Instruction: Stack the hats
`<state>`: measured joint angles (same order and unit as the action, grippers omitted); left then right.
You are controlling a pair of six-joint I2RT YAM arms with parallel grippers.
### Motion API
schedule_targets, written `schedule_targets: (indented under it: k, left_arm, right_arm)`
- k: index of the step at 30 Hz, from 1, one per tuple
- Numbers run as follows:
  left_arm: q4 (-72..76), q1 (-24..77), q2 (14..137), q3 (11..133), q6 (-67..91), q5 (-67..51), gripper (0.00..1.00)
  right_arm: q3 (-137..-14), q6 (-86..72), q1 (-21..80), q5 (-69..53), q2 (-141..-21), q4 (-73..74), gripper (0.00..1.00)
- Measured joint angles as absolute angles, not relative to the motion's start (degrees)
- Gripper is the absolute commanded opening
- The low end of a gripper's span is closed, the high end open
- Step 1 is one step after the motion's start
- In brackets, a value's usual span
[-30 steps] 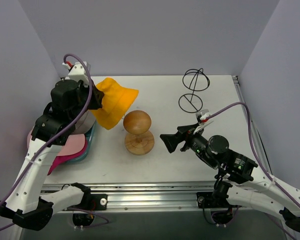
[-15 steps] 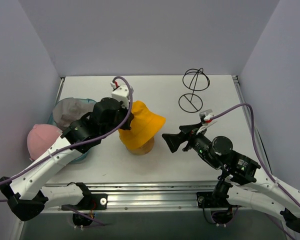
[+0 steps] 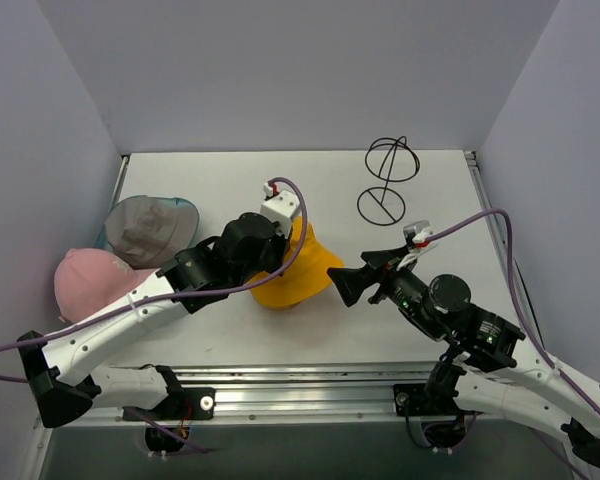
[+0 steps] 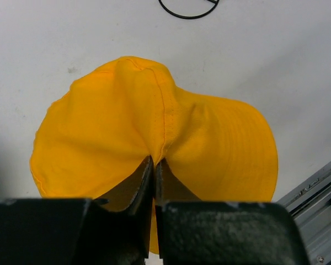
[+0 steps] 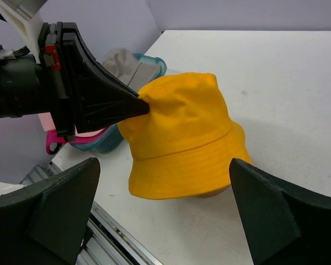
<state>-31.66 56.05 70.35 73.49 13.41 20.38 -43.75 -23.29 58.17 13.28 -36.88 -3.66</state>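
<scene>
Desk centre: yellow fabric bucket hat (image 3: 292,275) stands full-crowned, brim spread all round and hanging clear of the surface on the right; what carries it is hidden.

Left gripper (image 4: 153,163): fingers pressed almost together, pinching a raised fold of the yellow hat's crown on its left side. The seam runs straight into the pinch.

Right gripper (image 3: 341,283): spread wide, holding nothing. It sits high, just off the hat's right brim and not touching it, with its fingers framing the hat in the wrist view.

Edges and room:
- Left edge is crowded. A translucent teal plastic tray (image 5: 155,62) stands close to the left wall with a grey fabric bucket hat (image 3: 145,228) in it. A light pink baseball cap (image 3: 92,278) lies at its nearer side, and a strip of magenta baseball cap (image 5: 51,145) shows beneath.
- Far right: a black wire stand (image 3: 385,180) stands upright, well apart from the hats.
- There is open surface behind the yellow hat and across the right half, and a narrower bare strip between the hat and the aluminium rail (image 3: 310,380) at the near edge.

Surface: white desk (image 3: 435,200), matt, with faint scuffs. Pale lilac walls (image 3: 300,70) close it in on the left, back and right.
</scene>
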Motion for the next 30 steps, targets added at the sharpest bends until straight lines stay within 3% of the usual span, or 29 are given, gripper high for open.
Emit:
schedule_targets:
  k: [1,5,8,19,30]
  left_arm:
    - [-31.24,56.29,70.43,73.28,12.8,20.12,0.23]
    - [-28.69,56.71,70.26,71.79,11.16,18.37,0.52]
    - [-27.29,56.86,69.08,69.97,11.11,17.65,0.64]
    - [-28.01,54.57,63.79,73.1,14.35,21.06,0.71]
    - [-39.4,30.13,63.42,75.22,23.92,23.97,0.7]
  right_arm:
    - [-43.57,-23.31,58.17,13.28,-36.97,-3.75,1.0]
    - [-43.24,-23.57,58.17,13.28,-39.09,-4.05,1.0]
    - [-43.16,-23.99,58.17,13.26,-41.43,-4.12,0.99]
    - [-37.52,-29.08,58.17,12.29,-49.6,-8.97,0.97]
    - [-34.48,-30.72,58.19,10.94,-53.45,-12.51,0.97]
